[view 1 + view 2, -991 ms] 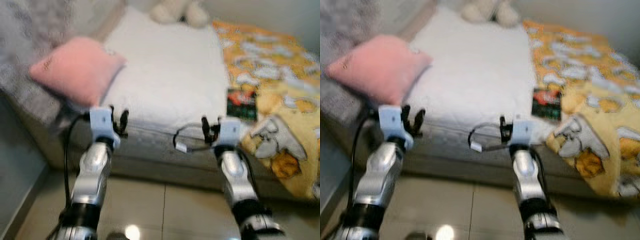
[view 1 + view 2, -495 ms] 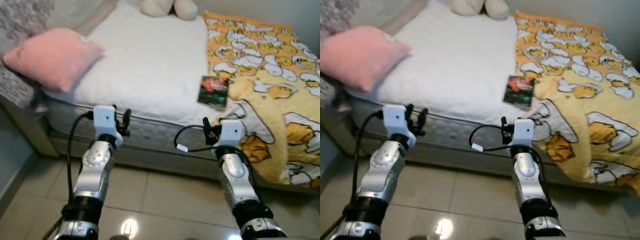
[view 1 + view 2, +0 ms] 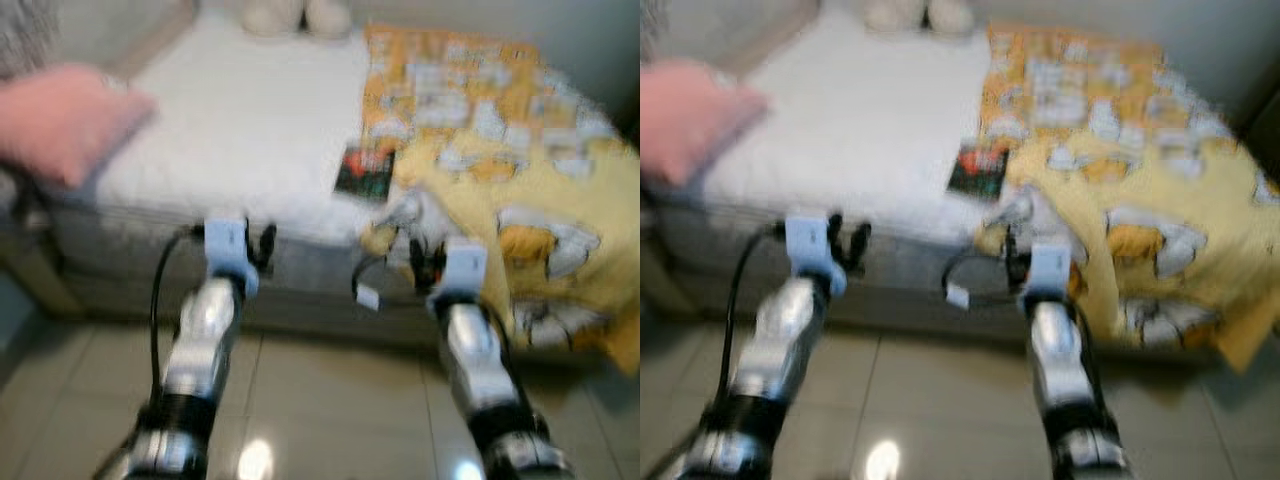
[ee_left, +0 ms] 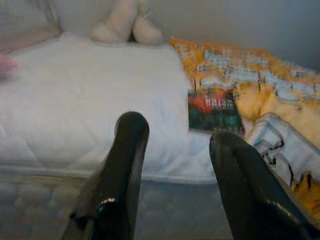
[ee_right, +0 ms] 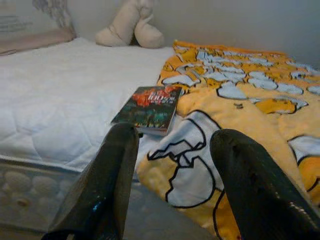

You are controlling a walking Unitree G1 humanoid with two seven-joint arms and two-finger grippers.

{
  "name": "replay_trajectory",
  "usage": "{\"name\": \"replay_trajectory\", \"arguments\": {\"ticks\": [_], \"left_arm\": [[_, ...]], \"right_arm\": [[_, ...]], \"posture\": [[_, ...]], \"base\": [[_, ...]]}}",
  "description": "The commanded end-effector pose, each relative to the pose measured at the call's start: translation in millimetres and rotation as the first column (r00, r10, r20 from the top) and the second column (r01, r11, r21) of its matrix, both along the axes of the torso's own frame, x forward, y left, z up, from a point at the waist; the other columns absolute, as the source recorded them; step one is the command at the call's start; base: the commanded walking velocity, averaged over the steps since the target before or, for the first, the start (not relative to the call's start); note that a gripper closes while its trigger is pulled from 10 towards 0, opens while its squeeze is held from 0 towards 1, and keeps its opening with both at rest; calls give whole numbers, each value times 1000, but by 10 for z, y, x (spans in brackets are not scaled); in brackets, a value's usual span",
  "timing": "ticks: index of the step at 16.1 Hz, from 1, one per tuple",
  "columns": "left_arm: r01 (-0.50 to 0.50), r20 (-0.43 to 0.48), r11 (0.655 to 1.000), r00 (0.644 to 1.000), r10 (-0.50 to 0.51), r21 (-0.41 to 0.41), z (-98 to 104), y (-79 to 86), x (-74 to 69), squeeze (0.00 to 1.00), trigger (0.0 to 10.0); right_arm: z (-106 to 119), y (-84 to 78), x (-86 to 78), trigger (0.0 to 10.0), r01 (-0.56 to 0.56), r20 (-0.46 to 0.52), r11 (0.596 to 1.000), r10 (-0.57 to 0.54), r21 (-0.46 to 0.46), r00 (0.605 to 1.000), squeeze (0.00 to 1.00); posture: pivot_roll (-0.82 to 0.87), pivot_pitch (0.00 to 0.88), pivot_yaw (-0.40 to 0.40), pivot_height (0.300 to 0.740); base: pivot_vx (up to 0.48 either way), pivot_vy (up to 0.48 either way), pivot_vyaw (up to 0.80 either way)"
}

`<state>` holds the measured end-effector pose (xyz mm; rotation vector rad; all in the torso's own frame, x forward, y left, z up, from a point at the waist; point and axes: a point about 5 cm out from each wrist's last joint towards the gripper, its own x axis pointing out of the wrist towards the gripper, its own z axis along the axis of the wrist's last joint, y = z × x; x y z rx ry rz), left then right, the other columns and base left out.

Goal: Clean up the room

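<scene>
A dark book with a red and green cover (image 3: 365, 172) (image 5: 150, 108) (image 4: 214, 109) lies flat on the white mattress (image 3: 230, 130), right at the edge of the crumpled yellow duck-print blanket (image 3: 500, 160). My left gripper (image 3: 262, 245) is open in front of the mattress's near edge, left of the book. My right gripper (image 3: 425, 262) is open too, held low before the blanket's overhanging fold and just short of the book. Both are empty.
A pink pillow (image 3: 65, 118) rests on the bed's left side. A cream plush toy (image 3: 295, 15) sits at the far end by the wall. Beige tiled floor (image 3: 320, 400) lies beneath my arms. The head views are blurred.
The camera has swung right, so the bed, pillow and book sit further left in view, and the picture has blurred. Both grippers stay open and empty.
</scene>
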<state>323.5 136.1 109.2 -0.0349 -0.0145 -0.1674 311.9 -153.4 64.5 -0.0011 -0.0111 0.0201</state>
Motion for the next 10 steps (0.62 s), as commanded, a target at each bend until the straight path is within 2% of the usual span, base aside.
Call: {"name": "replay_trajectory", "arguments": {"ticks": [1, 10], "left_arm": [[38, 6, 999, 999, -38, -3, 11, -75, -1, 0, 10000], [69, 9, 997, 998, -69, -16, 12, -143, 11, 0, 10000]], "right_arm": [[48, -44, 22, 10000, 14, 17, 1000, -14, -4, 1000, 0], [49, -59, 18, 10000, 13, 18, 1000, -13, -10, 1000, 0]], "posture": [[139, 0, -61, 740], [127, 0, -61, 740]], "base": [[480, 0, 0], [480, 0, 0]]}}
